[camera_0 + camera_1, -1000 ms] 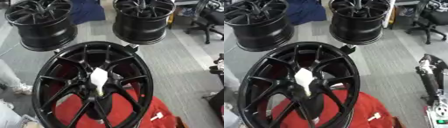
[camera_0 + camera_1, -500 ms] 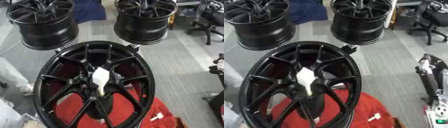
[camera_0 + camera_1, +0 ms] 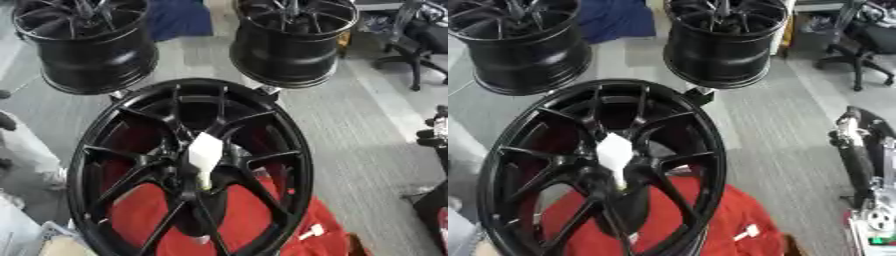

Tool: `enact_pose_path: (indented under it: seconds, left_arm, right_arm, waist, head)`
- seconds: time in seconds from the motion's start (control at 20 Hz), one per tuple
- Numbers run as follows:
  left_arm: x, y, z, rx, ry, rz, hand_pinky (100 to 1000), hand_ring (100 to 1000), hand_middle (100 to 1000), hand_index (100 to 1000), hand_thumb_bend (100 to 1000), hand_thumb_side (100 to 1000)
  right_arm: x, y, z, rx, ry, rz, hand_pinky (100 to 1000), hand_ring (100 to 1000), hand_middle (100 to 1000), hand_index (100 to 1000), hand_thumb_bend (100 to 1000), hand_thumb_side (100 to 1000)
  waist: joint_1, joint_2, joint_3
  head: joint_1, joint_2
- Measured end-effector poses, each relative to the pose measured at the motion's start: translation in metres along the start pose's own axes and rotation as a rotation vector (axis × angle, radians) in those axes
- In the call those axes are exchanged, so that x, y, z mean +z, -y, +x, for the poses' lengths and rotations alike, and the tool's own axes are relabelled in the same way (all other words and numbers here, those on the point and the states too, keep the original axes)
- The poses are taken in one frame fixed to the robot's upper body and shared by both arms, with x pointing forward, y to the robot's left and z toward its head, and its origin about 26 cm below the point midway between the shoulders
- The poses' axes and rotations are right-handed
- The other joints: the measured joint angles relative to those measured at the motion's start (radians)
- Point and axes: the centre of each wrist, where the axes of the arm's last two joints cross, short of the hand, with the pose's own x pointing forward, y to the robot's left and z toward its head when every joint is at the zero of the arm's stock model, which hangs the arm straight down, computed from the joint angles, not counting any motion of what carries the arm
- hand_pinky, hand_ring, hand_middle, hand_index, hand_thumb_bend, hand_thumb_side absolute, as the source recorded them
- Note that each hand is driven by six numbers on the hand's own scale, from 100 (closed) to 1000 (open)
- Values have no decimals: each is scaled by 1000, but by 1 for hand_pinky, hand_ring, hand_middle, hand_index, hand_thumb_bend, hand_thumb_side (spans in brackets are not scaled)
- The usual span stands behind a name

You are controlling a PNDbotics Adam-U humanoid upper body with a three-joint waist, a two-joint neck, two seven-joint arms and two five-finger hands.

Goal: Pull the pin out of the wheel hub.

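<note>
Your wheel hub (image 3: 188,170) sits right in front of you, a big black spoked rim filling the lower middle of the view, tilted a little so its face looks up at you. At its centre, where the spokes meet, the pin (image 3: 205,159) stands in the bore: a pale, whitish piece, wider at the top and narrowing downward, still seated in the hub.

Under the rim you have a red cloth (image 3: 254,220) showing through the spokes and spreading out to the lower right, with a small white tag on it.

Beyond the hub, two more black wheels stand on the grey floor (image 3: 367,130): the left rear wheel (image 3: 87,45) and the right rear wheel (image 3: 289,40), both well apart from your hub. A blue cloth (image 3: 179,17) lies between them at the far edge, and an office chair (image 3: 868,45) stands at the far right.

Your hands show only in part, at the edges of the left eye view, so I cannot tell you how their fingers stand. In the right eye view, only a black and silver part of the right arm (image 3: 859,155) runs down the right edge.
</note>
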Motion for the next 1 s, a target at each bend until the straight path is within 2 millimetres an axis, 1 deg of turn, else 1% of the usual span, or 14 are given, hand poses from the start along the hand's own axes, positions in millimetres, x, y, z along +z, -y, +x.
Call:
enact_pose_path:
  seconds: [0.1, 0.25, 0.4, 0.6, 0.65, 1.0]
  left_arm:
    - [0, 9, 2, 30, -9, 14, 532, 496, 675, 824, 100, 753]
    - [2, 17, 3, 50, -19, 29, 532, 496, 675, 824, 100, 755]
    - [2, 21, 4, 55, -26, 39, 533, 497, 667, 823, 100, 770]
    - [5, 29, 0, 83, -50, 54, 534, 497, 666, 823, 100, 774]
    - [5, 30, 0, 88, -54, 55, 534, 497, 666, 823, 100, 775]
    - [5, 36, -1, 96, -65, 40, 535, 497, 665, 823, 100, 775]
  right_arm:
    - [0, -1, 0, -4, -2, -1, 574, 560, 572, 747, 100, 592]
    - [0, -2, 1, -8, 1, -2, 574, 560, 572, 746, 100, 592]
    - [0, -2, 1, -8, 1, -2, 574, 561, 573, 747, 100, 593]
    - [-1, -2, 1, -10, 3, -1, 574, 561, 573, 747, 100, 601]
    - [-1, -2, 1, -10, 3, -1, 574, 561, 573, 747, 100, 591]
    - [-1, -2, 1, -10, 3, 0, 574, 561, 573, 747, 100, 589]
  waist:
    - [-3, 3, 1]
    - [-5, 3, 1]
    - [-5, 3, 2]
    - [-5, 3, 10]
    - [-5, 3, 11]
    - [-8, 3, 12]
  head:
    - [0, 0]
    - [0, 0]
    - [0, 0]
    - [0, 0]
    - [0, 0]
    - [0, 0]
